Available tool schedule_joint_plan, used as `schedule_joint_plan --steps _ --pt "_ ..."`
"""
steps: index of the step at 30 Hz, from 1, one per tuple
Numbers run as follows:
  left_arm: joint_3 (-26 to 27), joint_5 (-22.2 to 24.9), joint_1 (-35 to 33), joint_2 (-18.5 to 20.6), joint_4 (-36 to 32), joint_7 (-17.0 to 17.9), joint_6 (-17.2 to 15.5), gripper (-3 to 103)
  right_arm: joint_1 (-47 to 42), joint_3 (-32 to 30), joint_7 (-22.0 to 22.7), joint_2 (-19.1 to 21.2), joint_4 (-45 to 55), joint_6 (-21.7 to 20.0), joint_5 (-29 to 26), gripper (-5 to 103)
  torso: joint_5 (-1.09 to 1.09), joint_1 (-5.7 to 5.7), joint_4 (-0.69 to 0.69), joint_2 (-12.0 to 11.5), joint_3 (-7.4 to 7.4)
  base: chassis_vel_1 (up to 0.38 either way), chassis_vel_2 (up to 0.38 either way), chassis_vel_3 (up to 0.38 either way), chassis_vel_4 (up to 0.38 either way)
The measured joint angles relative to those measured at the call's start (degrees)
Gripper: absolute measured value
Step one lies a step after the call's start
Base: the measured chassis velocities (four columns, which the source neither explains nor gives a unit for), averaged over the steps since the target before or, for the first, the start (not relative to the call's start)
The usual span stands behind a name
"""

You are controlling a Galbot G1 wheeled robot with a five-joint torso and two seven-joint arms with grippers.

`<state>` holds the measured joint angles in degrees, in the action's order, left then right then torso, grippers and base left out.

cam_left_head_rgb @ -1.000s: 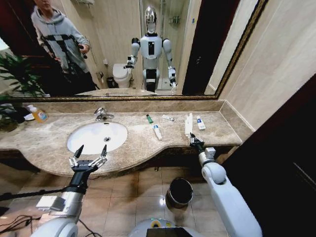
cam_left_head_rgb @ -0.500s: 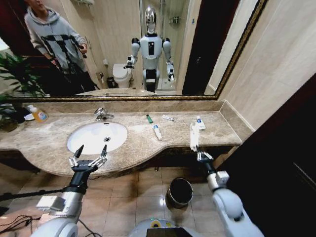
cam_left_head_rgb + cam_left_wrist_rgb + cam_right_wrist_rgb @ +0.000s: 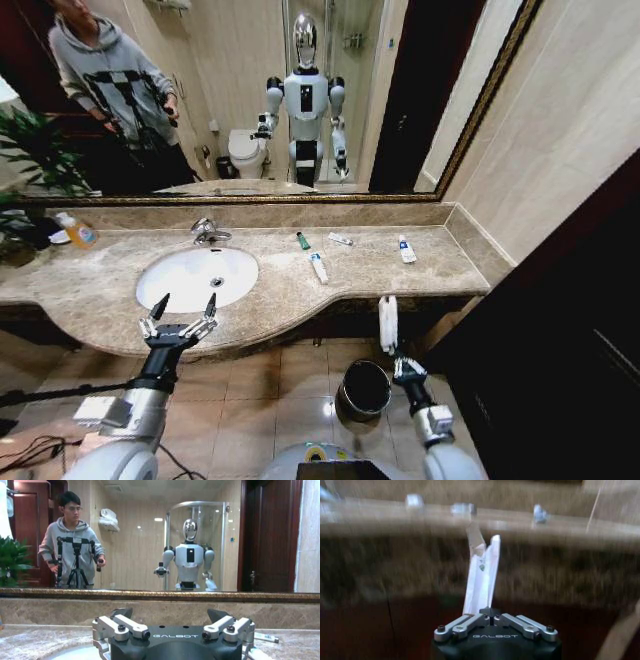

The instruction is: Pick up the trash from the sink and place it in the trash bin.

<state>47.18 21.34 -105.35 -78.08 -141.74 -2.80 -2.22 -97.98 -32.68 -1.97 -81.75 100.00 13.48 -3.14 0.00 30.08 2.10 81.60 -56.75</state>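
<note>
Your right gripper [image 3: 399, 366] sits low, below the counter edge and just right of the trash bin [image 3: 365, 388], fingers pinched tight on a long white wrapper [image 3: 388, 323]. The wrapper stands upright from the jaws, its top about level w/ the counter's front lip. In the right wrist view you see the same thing: right gripper [image 3: 492, 616] clamped at the base of the wrapper [image 3: 482, 577], which rises straight up, split near the tip, in front of the counter's dark front face. It's not over the bin opening; it hangs beside it, toward the right.

Your left gripper [image 3: 181, 320] hovers at the front edge of the counter, right by the sink [image 3: 180, 285], fingers spread wide, nothing between them. Left wrist view shows its fingers [image 3: 127, 624] apart.

Trash on the counter, right of the basin: a green-ended tube [image 3: 302, 240], a small flat packet [image 3: 340, 239], a white tube [image 3: 318, 266] nearer the front, and a blue-ended tube [image 3: 406, 249] toward the right end. The basin itself looks clear inside apart from the drain.
</note>
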Motion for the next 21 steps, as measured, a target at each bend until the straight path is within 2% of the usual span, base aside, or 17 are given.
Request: schedule_joint_plan --steps 3,13,21 --pt "0.00 0.00 0.00 0.00 0.00 0.00 0.00 100 3.88 0.62 -0.12 1.83 -7.95 0.46 -1.47 0 0.00 0.00 0.00 0.00 0.00 0.000 0.000 0.000 0.000" --pt "0.00 0.00 0.00 0.00 0.00 0.00 0.00 100 14.30 2.89 -0.09 3.58 -24.82 -3.97 -1.82 0 0.01 0.01 0.01 0.00 0.00 0.000 0.000 0.000 0.000" --pt "0.00 0.00 0.00 0.00 0.00 0.00 0.00 100 22.53 3.96 -1.34 2.35 -40.98 -5.79 3.26 0 -0.01 0.00 0.01 0.00 0.00 0.000 0.000 0.000 0.000"
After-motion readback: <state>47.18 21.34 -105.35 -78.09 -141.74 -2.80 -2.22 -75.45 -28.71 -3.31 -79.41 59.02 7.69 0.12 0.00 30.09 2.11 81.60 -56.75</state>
